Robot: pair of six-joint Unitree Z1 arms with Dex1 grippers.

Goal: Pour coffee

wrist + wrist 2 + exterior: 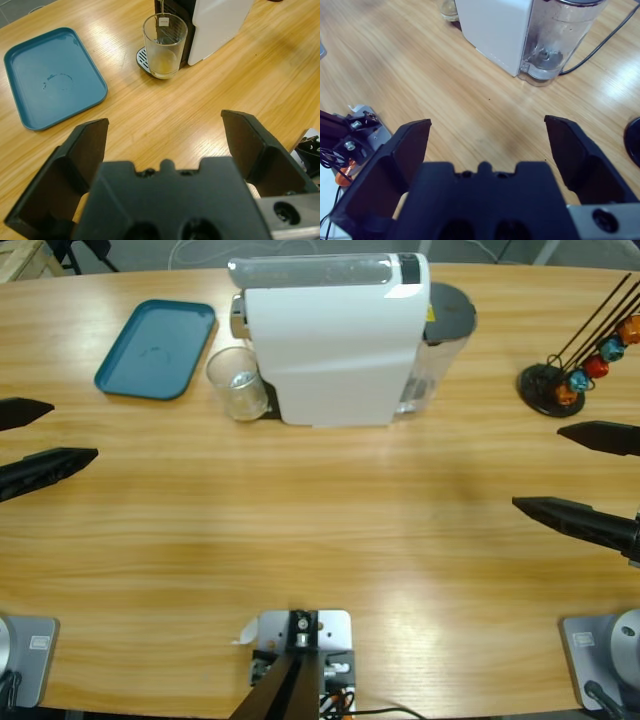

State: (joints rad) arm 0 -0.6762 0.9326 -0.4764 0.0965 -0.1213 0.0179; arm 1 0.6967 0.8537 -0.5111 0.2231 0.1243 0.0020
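A clear glass tumbler (237, 383) (164, 45) stands on the drip tray of a white coffee machine (335, 338) (217, 25) (495, 27), under its spout. A shallow layer of tan coffee (164, 64) lies in the bottom of the glass. My left gripper (45, 437) (165, 145) is at the table's left edge, open and holding nothing, well short of the glass. My right gripper (575, 472) (487, 145) is at the right edge, open, with nothing between its jaws, facing the machine's clear water tank (557, 40).
A teal tray (157, 348) (50, 75) lies left of the glass. A black capsule stand (580, 355) with coloured capsules is at the back right. A black cable (600, 42) runs from behind the machine.
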